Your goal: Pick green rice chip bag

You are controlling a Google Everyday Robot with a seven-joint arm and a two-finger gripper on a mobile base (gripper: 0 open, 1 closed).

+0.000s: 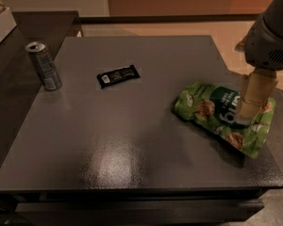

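The green rice chip bag [212, 112] lies flat on the dark table [132, 140] near its right edge, bright green with a dark panel, white lettering and brown chip pictures. My gripper [250, 108] reaches down from the upper right. Its tan tip is over the right half of the bag and covers part of the lettering. I cannot tell whether it touches the bag.
A small black bar wrapper [118, 75] lies at the table's middle left. A silver drink can [45, 66] stands upright at the far left. A darker counter [19, 36] adjoins on the left. The table's right edge runs under the bag's right end.
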